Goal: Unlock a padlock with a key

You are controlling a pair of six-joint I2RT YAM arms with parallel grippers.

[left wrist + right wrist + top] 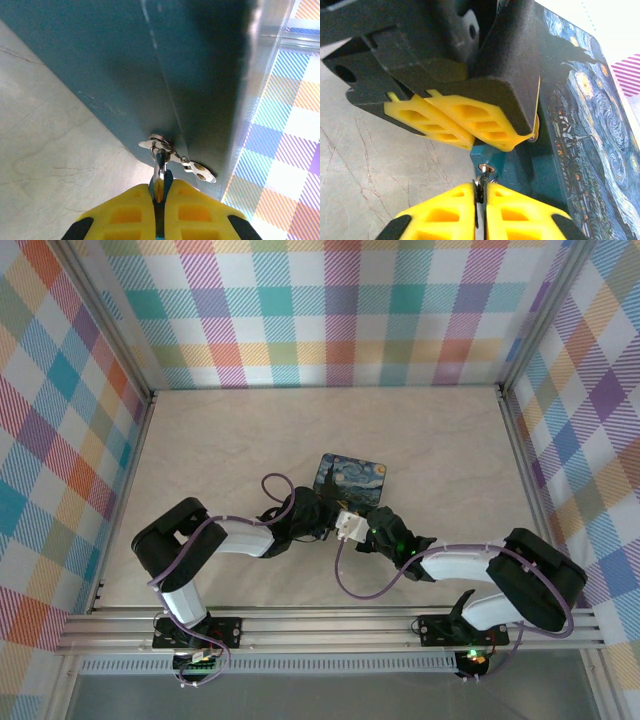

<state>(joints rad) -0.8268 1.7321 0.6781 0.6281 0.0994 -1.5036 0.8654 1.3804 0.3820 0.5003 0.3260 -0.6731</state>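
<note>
The small blue padlock point(161, 161) hangs by its silvery shackle from the clasp on the side of the night-sky tin point(150, 60). My left gripper point(160, 187) is shut on the padlock's body. In the right wrist view the padlock point(491, 152) shows its keyhole below the left fingers point(470, 117). The thin dark key point(480, 185) stands in that keyhole, and my right gripper point(481, 192) is shut on it. Seen from above, the left gripper point(322, 512) and right gripper point(352, 522) meet at the tin's point(352, 476) near edge.
A silvery latch plate point(200, 171) lies against the tin's side beside the shackle. The tin rests on a pale marble-patterned tabletop point(450, 450). Plaid walls point(330, 310) enclose the table at the back and on both sides.
</note>
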